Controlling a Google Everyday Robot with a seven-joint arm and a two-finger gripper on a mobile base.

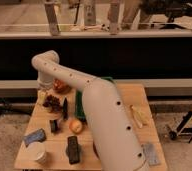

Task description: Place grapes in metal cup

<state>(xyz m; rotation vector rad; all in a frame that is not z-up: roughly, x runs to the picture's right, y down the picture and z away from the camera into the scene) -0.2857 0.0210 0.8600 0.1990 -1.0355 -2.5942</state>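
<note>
The grapes [51, 102], a dark purple-red bunch, sit near the table's back left corner. My gripper [45, 96] hangs right at their left side, at the end of the white arm that bends over from the lower right. The arm does not hide the gripper or the bunch. A small short dark cylinder in front of the grapes looks like the metal cup [54, 125]; it stands a short way nearer the camera, apart from the gripper.
An orange-red round object [60, 86] lies behind the grapes, and a yellow-orange fruit [76, 125] right of the cup. Front left hold a white cup [38, 153], a blue packet [34, 136] and a dark block [73, 149]. A banana [137, 115] lies right.
</note>
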